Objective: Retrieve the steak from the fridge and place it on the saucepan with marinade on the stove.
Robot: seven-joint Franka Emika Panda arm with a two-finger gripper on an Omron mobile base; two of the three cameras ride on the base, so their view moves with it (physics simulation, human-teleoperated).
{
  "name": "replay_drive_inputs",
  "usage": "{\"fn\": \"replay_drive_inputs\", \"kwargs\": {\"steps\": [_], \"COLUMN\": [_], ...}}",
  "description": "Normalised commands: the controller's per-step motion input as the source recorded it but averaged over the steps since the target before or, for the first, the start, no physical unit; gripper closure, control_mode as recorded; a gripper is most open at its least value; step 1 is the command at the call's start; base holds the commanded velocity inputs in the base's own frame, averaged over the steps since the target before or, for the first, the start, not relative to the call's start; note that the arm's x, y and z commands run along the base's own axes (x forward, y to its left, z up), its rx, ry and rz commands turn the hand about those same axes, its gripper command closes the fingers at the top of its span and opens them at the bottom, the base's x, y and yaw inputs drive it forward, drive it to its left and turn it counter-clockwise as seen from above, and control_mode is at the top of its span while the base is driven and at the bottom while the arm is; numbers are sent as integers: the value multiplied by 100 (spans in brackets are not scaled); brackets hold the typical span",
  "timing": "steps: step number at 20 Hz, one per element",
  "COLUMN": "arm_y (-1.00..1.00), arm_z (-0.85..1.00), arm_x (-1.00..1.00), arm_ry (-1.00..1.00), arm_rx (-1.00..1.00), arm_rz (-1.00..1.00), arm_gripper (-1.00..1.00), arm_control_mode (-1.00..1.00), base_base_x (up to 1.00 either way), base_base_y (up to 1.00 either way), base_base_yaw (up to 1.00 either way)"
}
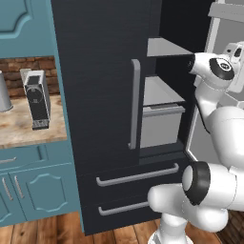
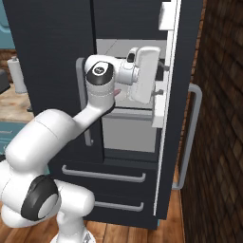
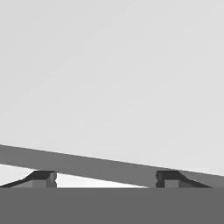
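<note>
Fridge [image 1: 100,95]: right door swung open, left door shut w/ its silver handle [image 1: 136,102]; two lower drawers shut. Arm reaches across the front of the open compartment, hand up close to the open right door's pale grey inner surface. Grey shelves [image 1: 162,93] and a bin below them inside.

Gripper [image 3: 105,179]: fingers [image 3: 43,178] well apart in hand view, nothing between them, a grey shelf edge running across just beyond the tips.

Steak [image 2: 116,93]: prob the small pink sliver peeking out behind the forearm in right base view, on the mid shelf; too hidden to be sure. Not grasped.

Risks:
- hand view shows no steak, so closing now likely grabs air or the shelf lip.
- wrist sits tight betw open door [image 2: 166,95] and shelf; a wide swing out could clip the door.
- flat thin slab, fingers may slide over it.

Around: marbled stone countertop left of fridge w/ a grey appliance [image 1: 37,97], teal cabinets below. Brick wall on the right. Saucepan, stove not visible here.
</note>
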Motion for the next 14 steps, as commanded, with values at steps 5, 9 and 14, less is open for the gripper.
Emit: {"fn": "replay_drive_inputs", "kwargs": {"steps": [5, 9, 14], "arm_y": [57, 96, 100], "arm_z": [-1, 15, 5], "arm_x": [-84, -76, -69], "arm_ry": [-31, -35, -36], "arm_rx": [7, 11, 12], "arm_rz": [0, 0, 2], "arm_gripper": [-100, -100, -100], "arm_control_mode": [-100, -100, -100], "base_base_x": [0, 0, 0], "base_base_y": [0, 0, 0], "base_base_yaw": [0, 0, 0]}}
